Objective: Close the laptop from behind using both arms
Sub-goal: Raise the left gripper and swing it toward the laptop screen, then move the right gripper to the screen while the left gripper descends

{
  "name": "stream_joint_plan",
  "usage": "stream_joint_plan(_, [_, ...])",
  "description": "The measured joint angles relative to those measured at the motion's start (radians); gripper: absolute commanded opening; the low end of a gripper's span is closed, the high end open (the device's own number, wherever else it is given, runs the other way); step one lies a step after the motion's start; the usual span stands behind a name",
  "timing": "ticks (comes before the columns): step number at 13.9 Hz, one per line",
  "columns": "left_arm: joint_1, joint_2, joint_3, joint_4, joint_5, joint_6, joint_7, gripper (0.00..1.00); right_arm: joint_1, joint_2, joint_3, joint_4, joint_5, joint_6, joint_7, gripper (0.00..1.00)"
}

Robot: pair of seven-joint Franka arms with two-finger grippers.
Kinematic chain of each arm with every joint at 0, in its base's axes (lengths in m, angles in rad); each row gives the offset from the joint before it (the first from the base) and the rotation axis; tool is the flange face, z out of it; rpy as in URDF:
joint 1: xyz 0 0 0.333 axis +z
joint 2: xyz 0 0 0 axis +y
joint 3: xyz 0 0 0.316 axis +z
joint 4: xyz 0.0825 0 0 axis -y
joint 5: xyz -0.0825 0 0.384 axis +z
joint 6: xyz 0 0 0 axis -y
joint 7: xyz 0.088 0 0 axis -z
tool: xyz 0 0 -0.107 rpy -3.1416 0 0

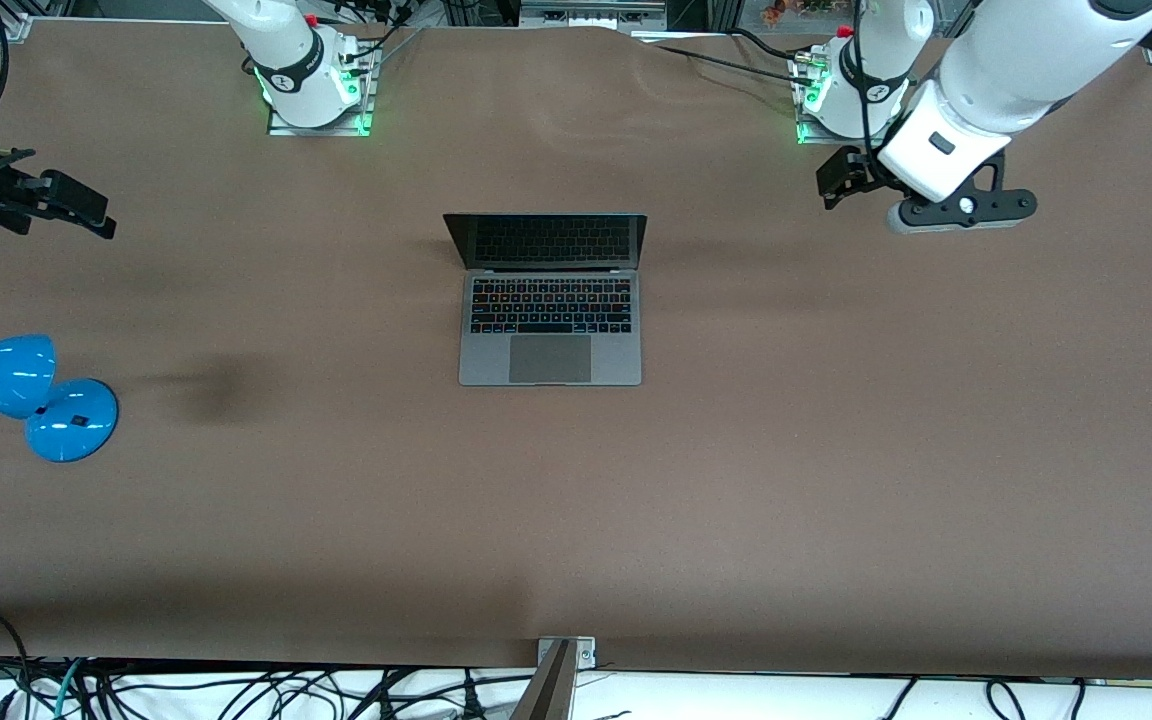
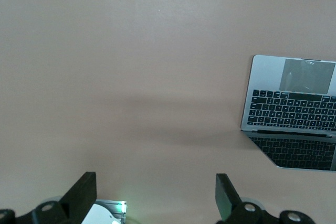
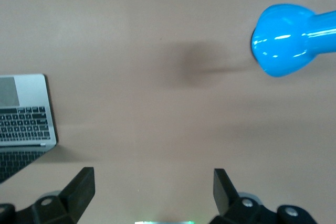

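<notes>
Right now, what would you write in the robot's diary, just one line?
laptop: open, untouched | left gripper: open over bare table | right gripper: open over bare table | blue lamp: table edge

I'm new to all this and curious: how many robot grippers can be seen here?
2. The left gripper hangs open over bare table near its arm's base; the right gripper hangs open above the table's edge at the right arm's end, near the blue lamp.

Counted on the worktop [image 1: 736,500]:
- 1 laptop [image 1: 550,330] — lid open, mid-table, closer to the edge where the arm bases stand.
- 1 blue desk lamp [image 1: 26,395] — at the edge on the right arm's end.
- 2 arm bases along one long edge.
- 2 grippers: left gripper [image 2: 155,198], right gripper [image 3: 154,195] — both with fingers spread.
</notes>
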Motion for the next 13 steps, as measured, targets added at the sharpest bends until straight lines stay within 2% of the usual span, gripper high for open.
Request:
stream_joint_plan(3, [0.0,0.0,-0.06,-0.013,-0.025,0.006,-0.064,1.0,0.052,0.016,0.01,-0.003,0.0,-0.049,-0.002,1.0])
stream_joint_plan(8, [-0.004,-0.002,-0.229,-0.026,-0.036,0.01,-0.234,0.98,0.209,0.092,0.021,-0.008,0.001,-0.211,0.002,1.0])
stream_joint_plan(11, [-0.005,-0.003,-0.284,-0.055,-0.083,0.025,-0.287,0.98,0.313,0.122,0.026,-0.032,0.012,-0.209,0.063,1.0])
stream_joint_plan(13, [-0.005,0.004,-0.304,-0.077,-0.11,0.03,-0.291,0.98,0.337,0.122,0.072,-0.071,0.03,-0.162,0.191,1.0])
